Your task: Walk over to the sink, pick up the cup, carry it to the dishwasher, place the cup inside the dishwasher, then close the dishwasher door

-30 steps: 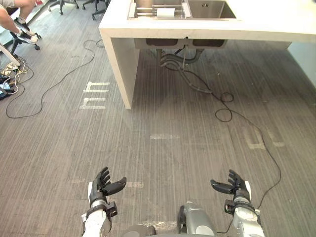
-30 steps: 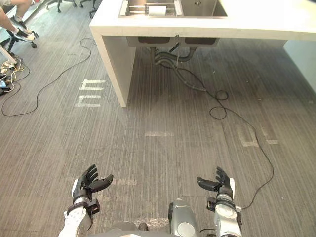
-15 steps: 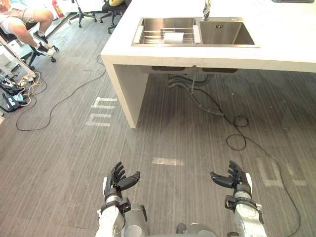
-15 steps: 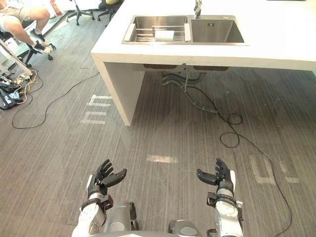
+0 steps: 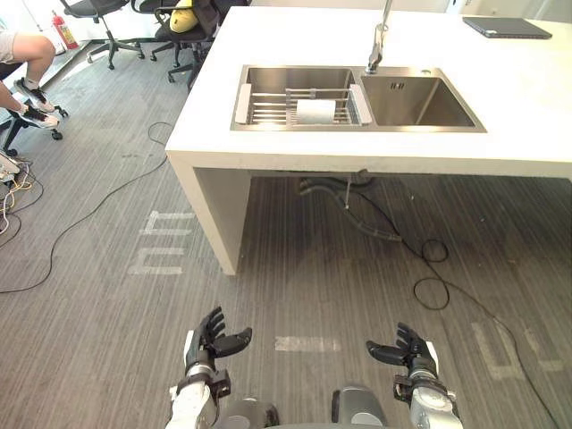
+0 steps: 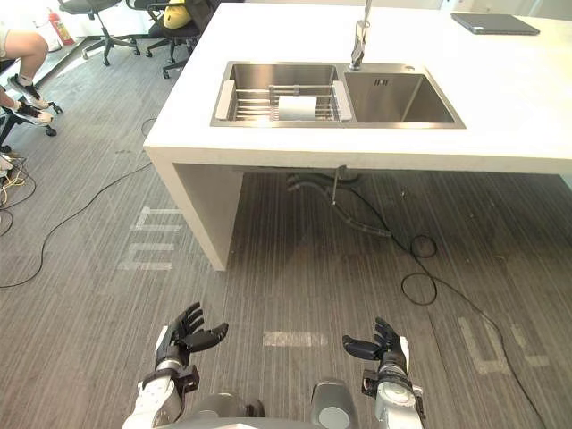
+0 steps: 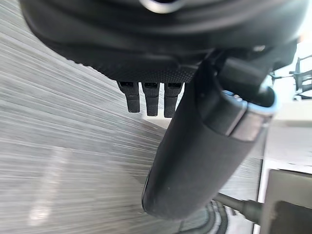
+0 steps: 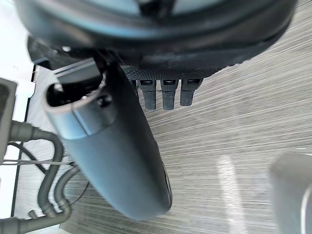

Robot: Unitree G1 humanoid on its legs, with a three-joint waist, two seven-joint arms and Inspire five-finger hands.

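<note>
Well short of the sink [image 5: 429,103], the left hand [image 5: 214,338] and right hand [image 5: 407,350] were held spread, empty; nearer approach to the cup [image 5: 315,111] was judged needed.

Both arms were held low & near, palms facing in. Left hand [image 5: 213,339] & right hand [image 5: 407,349] had fingers spread, relaxed, thumbs pointing inward, holding nothing.

A demonstration kitchen inside an office or lab. A white island counter [image 5: 509,112] holds a double stainless-steel sink [image 5: 420,103]. Black wheeled office chairs [image 5: 165,33] stand far left.
</note>
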